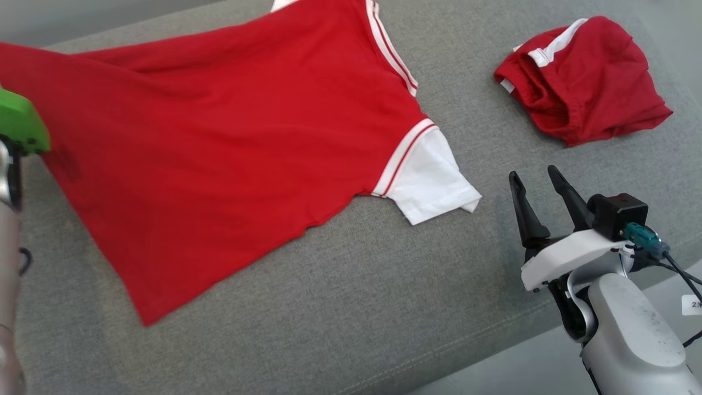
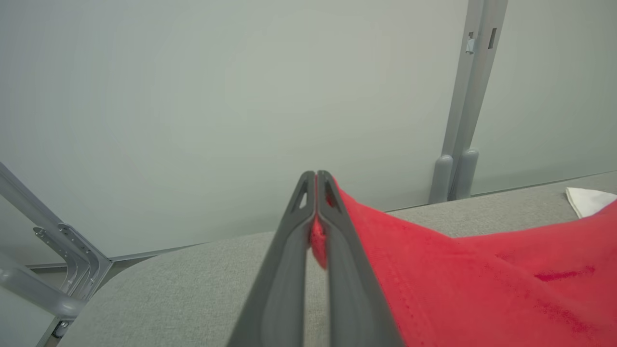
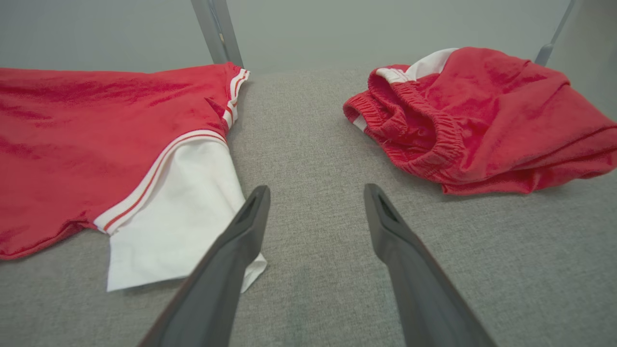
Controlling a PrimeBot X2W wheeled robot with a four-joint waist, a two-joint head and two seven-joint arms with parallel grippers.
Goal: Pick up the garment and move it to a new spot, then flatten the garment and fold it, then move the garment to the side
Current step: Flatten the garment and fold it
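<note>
The garment, a red T-shirt (image 1: 236,126) with white sleeves, lies spread over the grey cushion, its left part raised. In the left wrist view my left gripper (image 2: 316,174) is shut on a red corner of the shirt (image 2: 482,279), lifted above the cushion. In the head view that arm's green-capped wrist (image 1: 22,123) sits at the far left edge against the cloth. My right gripper (image 1: 535,175) stands open above bare cushion, just right of the white sleeve (image 1: 433,181). In the right wrist view the open right gripper (image 3: 315,190) has its left finger over the sleeve (image 3: 178,212).
A crumpled pair of red shorts (image 1: 584,77) with white trim (image 3: 477,111) lies at the back right, also ahead of the right fingers. The grey cushion (image 1: 356,285) has a front edge at the lower right. A pale wall and metal posts (image 2: 462,120) stand behind.
</note>
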